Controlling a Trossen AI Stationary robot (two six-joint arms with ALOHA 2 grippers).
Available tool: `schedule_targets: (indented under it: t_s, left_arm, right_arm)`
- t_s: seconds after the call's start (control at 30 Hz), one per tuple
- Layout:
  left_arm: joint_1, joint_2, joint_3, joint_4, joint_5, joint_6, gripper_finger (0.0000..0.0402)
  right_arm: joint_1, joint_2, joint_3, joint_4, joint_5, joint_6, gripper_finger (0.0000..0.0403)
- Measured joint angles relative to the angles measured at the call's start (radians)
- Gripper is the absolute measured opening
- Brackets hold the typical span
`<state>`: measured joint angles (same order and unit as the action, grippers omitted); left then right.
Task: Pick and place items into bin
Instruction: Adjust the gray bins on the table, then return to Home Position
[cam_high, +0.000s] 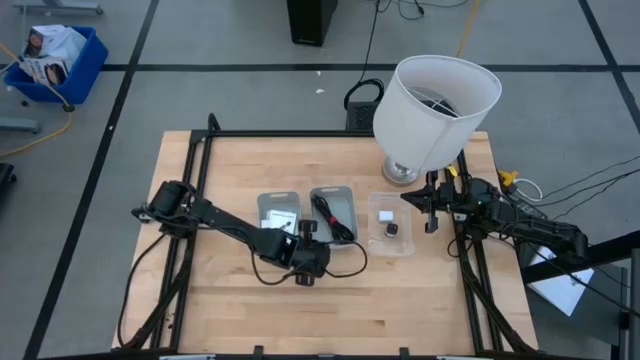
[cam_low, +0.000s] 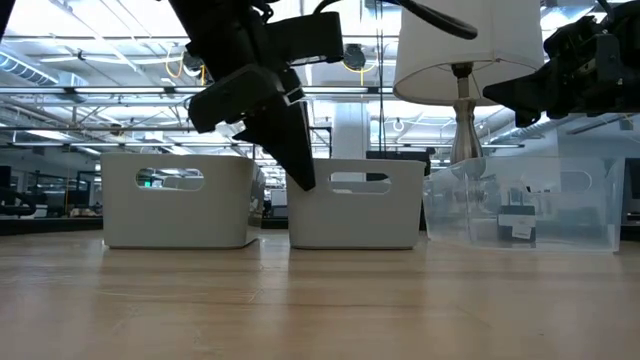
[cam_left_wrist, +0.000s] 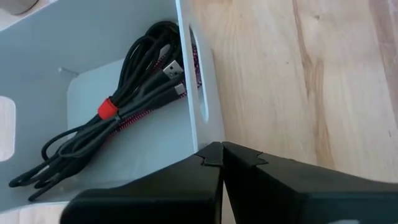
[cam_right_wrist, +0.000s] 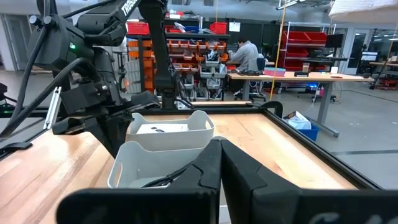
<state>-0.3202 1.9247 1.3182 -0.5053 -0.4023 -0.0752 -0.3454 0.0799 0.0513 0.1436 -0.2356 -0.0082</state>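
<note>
Pressing its fingers together on nothing, the left gripper (cam_left_wrist: 221, 155) is hovering just outside the near wall of the middle bin (cam_high: 346, 194), where the cable bundle (cam_left_wrist: 106, 134) is already lying. White cards (cam_high: 282, 219) are sitting in the bin beside it, and tiny blocks (cam_high: 388, 222) in the clear bin on the middle bin's other side. The right gripper (cam_high: 432, 226), also closed and empty, is waiting beyond that clear bin. Dropping from here, the left fingers are risking a strike on the middle bin's rim, shoving or tipping it.
</note>
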Motion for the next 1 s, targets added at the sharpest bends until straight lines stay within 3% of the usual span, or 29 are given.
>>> schedule_targets:
  t_s: [0.47,0.8,1.0]
  left_arm:
    - [-0.001,0.000,0.000,-0.020,0.000,-0.022,0.0004]
    - [-0.043,0.000,0.000,0.260,0.054,0.040,0.0007]
    - [-0.099,-0.058,-0.002,0.301,-0.030,0.181,0.0004]
  right_arm:
    - [0.000,0.000,0.000,0.000,0.000,0.000,0.0004]
    - [0.000,0.000,0.000,0.000,-0.001,0.000,0.0004]
    - [0.000,0.000,0.000,0.001,-0.002,0.000,0.0004]
